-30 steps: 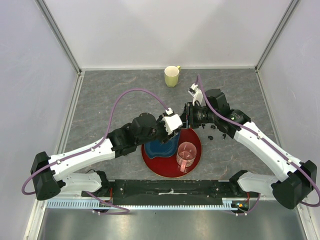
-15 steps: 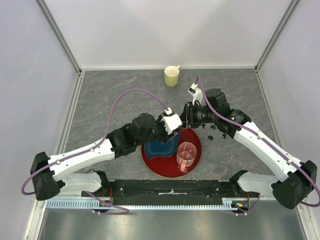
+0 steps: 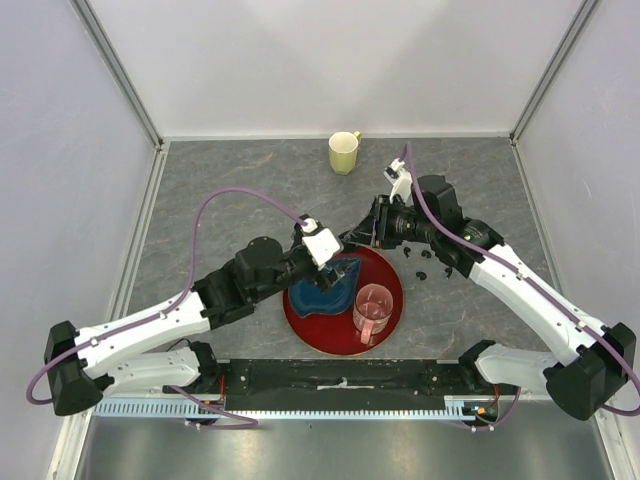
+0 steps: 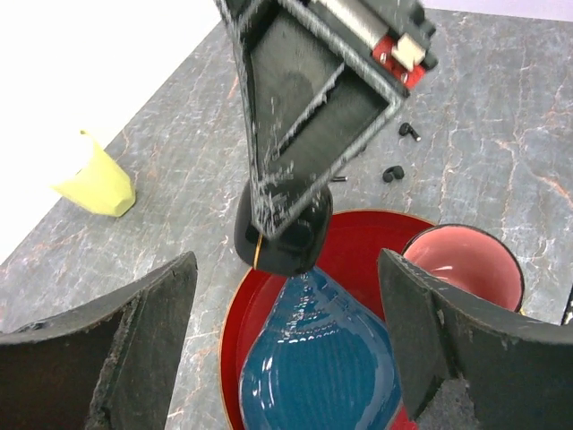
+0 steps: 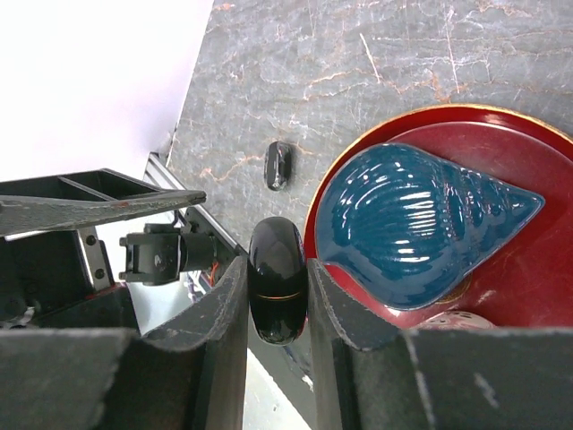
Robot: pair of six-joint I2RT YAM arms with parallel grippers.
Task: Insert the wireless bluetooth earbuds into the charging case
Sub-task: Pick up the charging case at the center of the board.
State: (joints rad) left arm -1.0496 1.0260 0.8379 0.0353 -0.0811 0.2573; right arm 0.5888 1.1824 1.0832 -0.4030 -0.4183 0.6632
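Black charging case (image 5: 277, 279): pinched in the right gripper (image 5: 277, 269), above the 12 o'clock rim of the red plate (image 3: 392, 300).
Right jaws: narrow, clamped on that case.
Left gripper (image 4: 286, 273): spread wide, gripping nothing (case dead ahead, untouched).
Earbuds (image 4: 392, 173): loose on the grey table (image 3: 220, 190), at 2 o'clock from the plate, outside the case.
Plate load: blue shell dish (image 3: 322, 285), pink cup (image 3: 373, 310).
Yellow mug (image 3: 343, 152): at 12 o'clock of the plate, well apart.
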